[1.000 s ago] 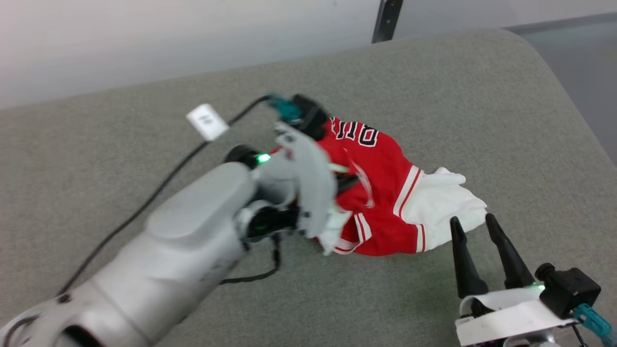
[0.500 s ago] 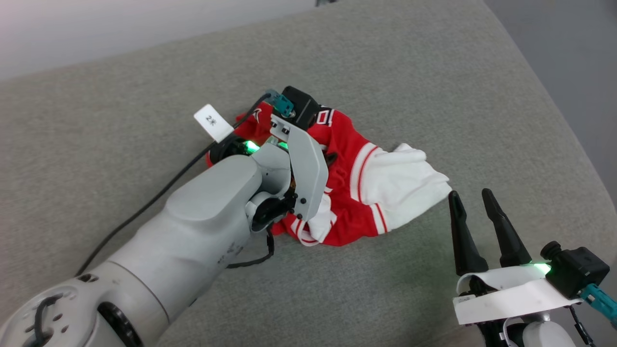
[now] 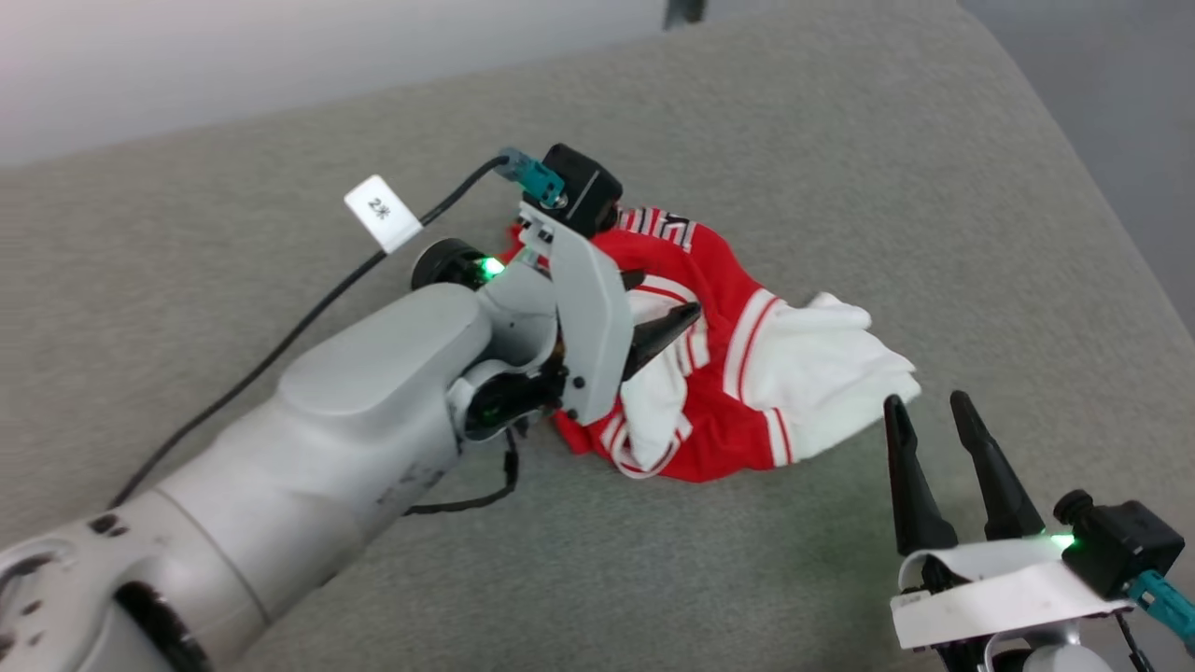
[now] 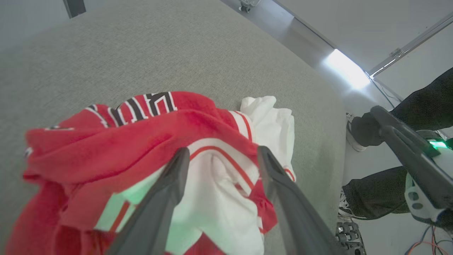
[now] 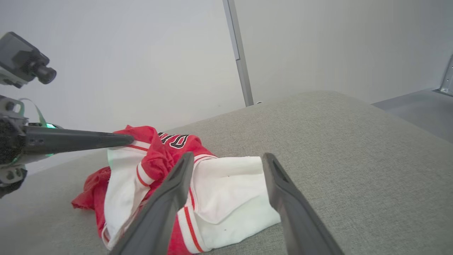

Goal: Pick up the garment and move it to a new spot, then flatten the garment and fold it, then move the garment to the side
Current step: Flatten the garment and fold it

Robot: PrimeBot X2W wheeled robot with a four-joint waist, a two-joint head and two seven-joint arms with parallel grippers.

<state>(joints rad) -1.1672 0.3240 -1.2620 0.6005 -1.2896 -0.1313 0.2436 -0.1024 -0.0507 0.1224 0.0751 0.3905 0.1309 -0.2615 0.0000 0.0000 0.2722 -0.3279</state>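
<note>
Soft knit cloth garment (image 3: 719, 275); matt, rough grey fabric surface (image 3: 840, 140); smooth dark plastic fingers (image 4: 155, 212)

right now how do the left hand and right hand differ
The left hand hangs over the middle of the crumpled garment; the right hand sits off its white sleeve edge, above the grey cushion. The left hand points sideways in the head view; the right hand points up it. Both are open, holding nothing.

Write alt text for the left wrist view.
The open left pincer points its two dark fingers at a crumpled red-and-white garment lying on a grey padded surface. At far right are the right pincer and, beyond the edge, a person's dark-trousered legs.
</note>
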